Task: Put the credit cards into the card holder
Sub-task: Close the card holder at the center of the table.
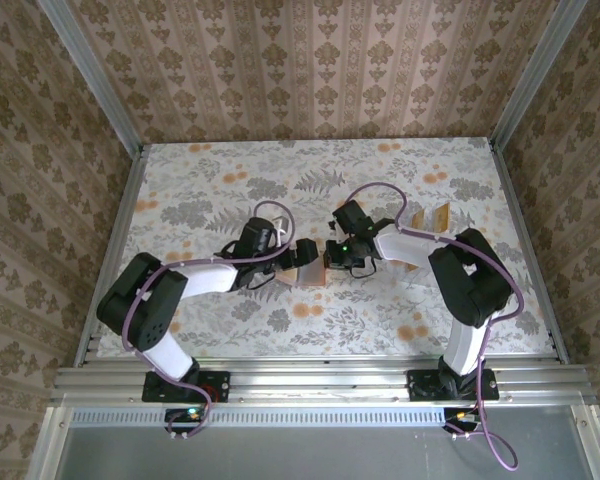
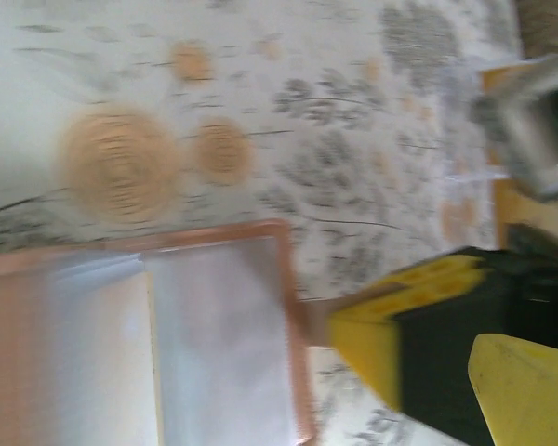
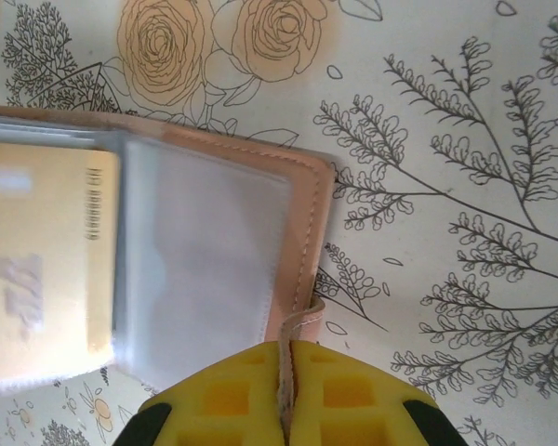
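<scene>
Wallet [image 3: 309,218] lies open flat just ahead of the right pincer [image 3: 286,376] — that one's clamped tight on the wallet tab [image 3: 298,321]. One card [image 3: 37,269] sits in a clear sleeve [image 3: 205,251] on the half farther from it. Across the wallet, the left pincer [image 1: 286,262] — wide, holding nothing, facing the right one. More cards [image 1: 441,215] stand on edge off to the right pincer's right, well apart.
</scene>
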